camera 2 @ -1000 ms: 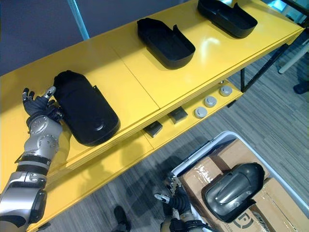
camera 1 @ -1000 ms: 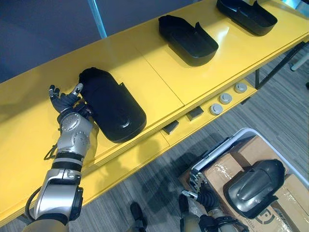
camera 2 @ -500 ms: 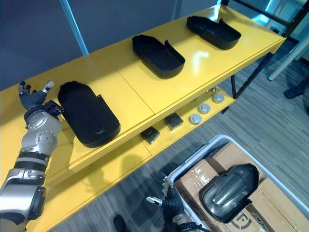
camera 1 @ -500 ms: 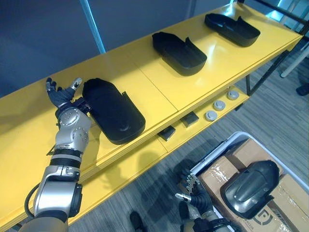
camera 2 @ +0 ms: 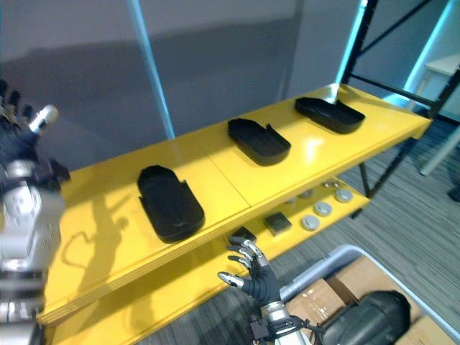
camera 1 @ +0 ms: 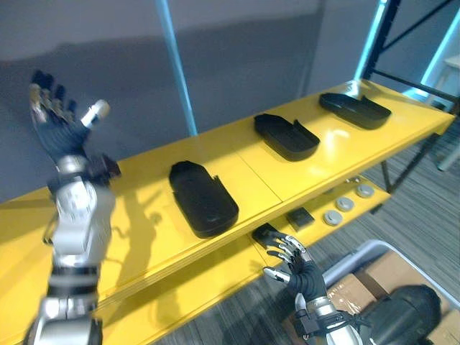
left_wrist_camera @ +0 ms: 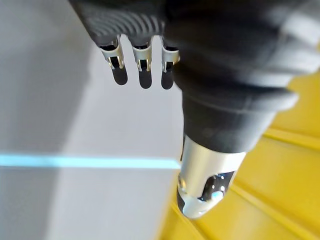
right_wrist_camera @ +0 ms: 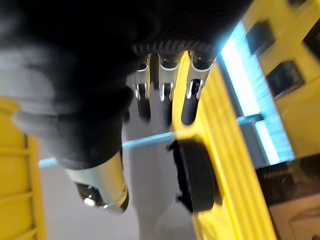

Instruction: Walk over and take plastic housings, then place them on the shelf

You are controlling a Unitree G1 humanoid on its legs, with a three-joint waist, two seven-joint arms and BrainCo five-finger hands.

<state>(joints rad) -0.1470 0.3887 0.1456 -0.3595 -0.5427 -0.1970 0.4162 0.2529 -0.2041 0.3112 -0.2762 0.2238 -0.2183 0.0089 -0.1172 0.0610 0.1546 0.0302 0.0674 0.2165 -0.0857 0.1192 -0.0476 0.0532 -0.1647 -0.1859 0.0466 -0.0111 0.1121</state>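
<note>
**A:** Three black housings sit on top of the yellow shelf (camera 1: 323, 162): the near housing (camera 1: 203, 198), the middle housing (camera 1: 286, 135) and the far housing (camera 1: 355, 111). All of them lie with their long axes across the shelf's depth.

**B:** And there's one more to fetch, by the look of it! A dark grey housing (camera 1: 404, 315) sits low on the robot's right, on a cardboard box (camera 1: 359, 284) inside the bin (camera 1: 363, 246).

**A:** So which hand is closer?

**B:** The right hand (camera 1: 298, 272), clearly. It hangs in front of the lower shelf level with fingers spread and nothing in them. The grey housing is just off to its right and a little lower.

**A:** And the left hand (camera 1: 61, 136)?

**B:** Raised high over the shelf's left end, palm open and fingers straight, also empty. It's well apart from the bin and from every housing.

**A:** What about the grey housing's long axis?

**B:** The view's edge cuts it off, so I can't call it. I'd judge the reach goes right and down, with the right arm leading.
</note>
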